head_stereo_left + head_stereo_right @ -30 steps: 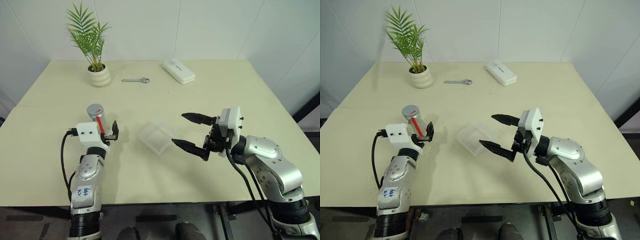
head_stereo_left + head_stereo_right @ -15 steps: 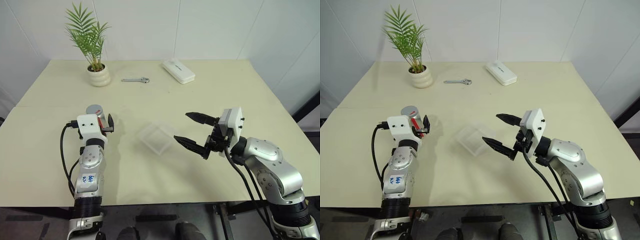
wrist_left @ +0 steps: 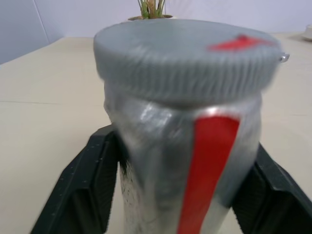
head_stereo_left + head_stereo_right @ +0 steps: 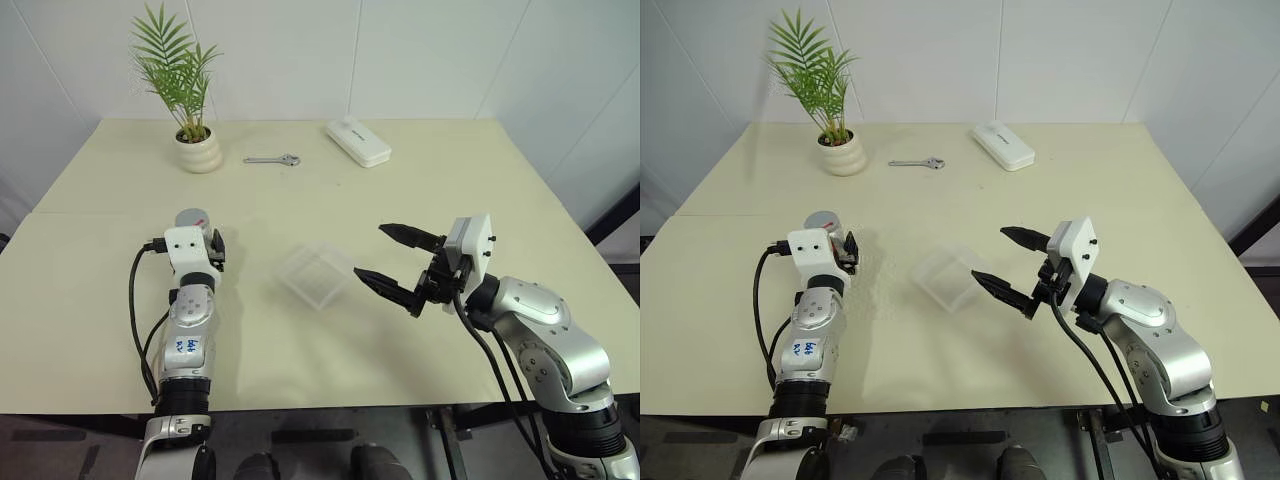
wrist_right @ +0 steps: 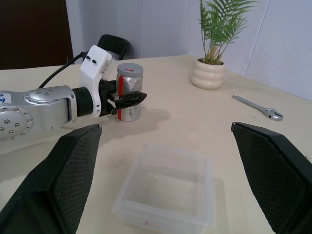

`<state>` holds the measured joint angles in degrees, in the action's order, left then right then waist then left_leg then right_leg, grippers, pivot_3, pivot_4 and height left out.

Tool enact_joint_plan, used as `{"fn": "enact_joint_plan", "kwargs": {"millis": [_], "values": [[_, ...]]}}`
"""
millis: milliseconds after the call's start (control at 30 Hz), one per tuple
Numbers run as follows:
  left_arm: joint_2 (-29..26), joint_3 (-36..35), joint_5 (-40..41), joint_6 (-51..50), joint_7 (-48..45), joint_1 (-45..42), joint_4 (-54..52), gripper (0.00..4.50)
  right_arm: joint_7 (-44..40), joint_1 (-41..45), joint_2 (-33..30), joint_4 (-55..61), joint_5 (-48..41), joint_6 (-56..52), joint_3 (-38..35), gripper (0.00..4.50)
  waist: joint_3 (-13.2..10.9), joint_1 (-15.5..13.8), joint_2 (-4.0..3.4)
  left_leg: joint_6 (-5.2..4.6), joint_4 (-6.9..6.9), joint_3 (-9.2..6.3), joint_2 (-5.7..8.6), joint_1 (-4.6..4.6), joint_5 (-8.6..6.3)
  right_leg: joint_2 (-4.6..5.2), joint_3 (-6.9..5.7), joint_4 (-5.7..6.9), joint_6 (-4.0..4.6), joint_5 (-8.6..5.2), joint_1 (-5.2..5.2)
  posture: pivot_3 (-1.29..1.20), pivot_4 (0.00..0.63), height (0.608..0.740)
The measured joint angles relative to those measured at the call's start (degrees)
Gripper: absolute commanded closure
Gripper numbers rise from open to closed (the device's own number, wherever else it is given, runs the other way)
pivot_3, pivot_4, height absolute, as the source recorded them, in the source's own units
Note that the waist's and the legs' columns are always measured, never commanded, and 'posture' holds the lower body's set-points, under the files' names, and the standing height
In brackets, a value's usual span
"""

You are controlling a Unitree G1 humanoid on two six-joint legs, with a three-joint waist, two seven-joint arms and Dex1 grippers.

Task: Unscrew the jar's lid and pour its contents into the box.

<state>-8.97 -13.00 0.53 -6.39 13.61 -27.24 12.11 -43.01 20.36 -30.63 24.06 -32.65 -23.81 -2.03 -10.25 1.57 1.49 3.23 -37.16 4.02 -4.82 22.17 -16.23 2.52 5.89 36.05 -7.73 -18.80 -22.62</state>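
Note:
The jar (image 5: 129, 92), silvery with a red stripe, stands upright on the table's left half with its grey lid (image 3: 185, 58) on. My left gripper (image 4: 202, 238) reaches level around it and is shut on the jar's body below the lid; both black fingers (image 3: 92, 180) press its sides. The contents are hidden inside the jar. The clear box (image 4: 315, 275) lies open in the middle of the table, right of the jar. My right gripper (image 4: 372, 250) hovers just right of the box, open with nothing between its fingers, pointing towards the jar.
At the back of the table stand a white ribbed plant pot (image 4: 198, 150), a small wrench (image 4: 272, 159) and a white oblong case (image 4: 357, 141). Bare tabletop lies between the jar and the box.
My left arm has stretched forward and its fingers have closed in from wide open onto the jar. The right gripper has stayed open in about the same place.

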Motion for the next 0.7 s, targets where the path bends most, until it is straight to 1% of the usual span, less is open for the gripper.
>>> {"fn": "enact_joint_plan", "kwargs": {"millis": [33, 100, 233, 300, 367, 433, 500, 567, 700], "values": [[0.0, 0.0, 0.0, 0.0, 0.0, 0.0, -0.1, 2.05, 0.0, 0.0, 0.0, 0.0, 0.0, 0.0, 0.0, 0.0, 0.0, 0.0, 0.0, 0.0, 0.0, 0.0, 0.0, 0.0, 0.0, 0.0, 0.0, 0.0, 0.0, 0.0, 0.0, 0.0, 0.15, 0.74], [-0.1, 0.0, 0.0, 0.1, -0.2, 0.0, -0.1, 2.55, 0.0, 0.0, 0.0, 0.0, 0.0, -0.1, 0.0, 0.0, 0.0, 0.0, 0.0, 0.0, 0.0, 0.0, 0.0, 0.0, 0.0, 0.0, 0.0, 0.01, 0.0, 0.0, 0.0, 0.0, 0.15, 0.74], [-0.6, 0.0, 0.3, 0.7, -1.9, 0.1, -0.1, 2.57, 0.1, 0.0, 0.1, 0.0, 0.0, -0.2, 0.0, 0.0, 0.0, 0.0, 0.0, 0.0, 0.0, 0.0, 0.0, 0.01, 0.0, 0.0, 0.0, -0.02, 0.0, 0.0, 0.0, 0.0, 0.15, 0.74], [-1.3, 0.0, 1.5, 1.9, -4.6, 0.1, -0.1, 2.57, 0.5, 0.0, 0.5, 0.0, 0.0, -0.4, 0.0, 0.0, 0.0, 0.0, 0.0, 0.02, 0.03, 0.0, 0.0, 0.01, 0.01, 0.0, 0.0, -0.03, 0.0, 0.0, 0.0, 0.0, 0.15, 0.74], [-4.4, 0.2, 4.6, 2.8, -11.8, 0.1, -0.2, 2.57, 2.1, 0.3, 1.2, 0.0, 0.0, -1.5, 0.0, 0.0, 0.0, 0.1, 0.0, 0.06, 0.06, 0.02, -0.01, 0.0, 0.03, -0.01, 0.0, 0.0, 0.0, 0.0, -0.03, 0.0, 0.15, 0.74], [-9.8, 0.9, 7.6, 3.2, -21.0, 0.0, -0.9, 2.57, 5.2, 2.2, 1.2, -0.1, 0.0, -4.6, -0.1, 0.0, 0.0, 0.4, -0.01, 0.12, 0.06, 0.07, -0.02, 0.03, 0.07, -0.01, 0.0, 0.07, 0.01, 0.0, -0.14, 0.0, 0.15, 0.74], [-15.0, 1.0, 12.3, 1.6, -31.4, -0.7, -3.2, 2.57, 8.9, 5.7, 1.2, -0.2, 0.0, -9.5, -0.3, 0.0, 0.0, 0.4, -0.02, 0.12, 0.06, 0.07, -0.03, 0.05, 0.07, -0.01, 0.0, 0.11, 0.03, -0.01, -0.17, 0.0, 0.15, 0.74], [-19.9, 1.5, 17.6, -2.6, -41.9, -2.1, -5.5, 2.57, 12.3, 10.2, 2.6, -0.1, -1.1, -14.3, -0.3, 0.0, 0.0, 0.3, -0.02, 0.09, 0.07, 0.07, -0.04, 0.04, 0.05, -0.01, -0.01, 0.13, 0.07, -0.03, -0.18, 0.0, 0.15, 0.74], [-27.2, 4.3, 24.6, -12.7, -56.5, -4.6, -8.3, 2.57, 16.0, 17.3, 4.9, 0.2, -3.0, -20.8, 0.6, 0.0, -0.1, 0.3, -0.09, -0.04, 0.12, 0.07, -0.04, 0.1, -0.03, -0.01, -0.03, 0.06, 0.11, -0.06, -0.23, 0.0, 0.15, 0.74]]}}
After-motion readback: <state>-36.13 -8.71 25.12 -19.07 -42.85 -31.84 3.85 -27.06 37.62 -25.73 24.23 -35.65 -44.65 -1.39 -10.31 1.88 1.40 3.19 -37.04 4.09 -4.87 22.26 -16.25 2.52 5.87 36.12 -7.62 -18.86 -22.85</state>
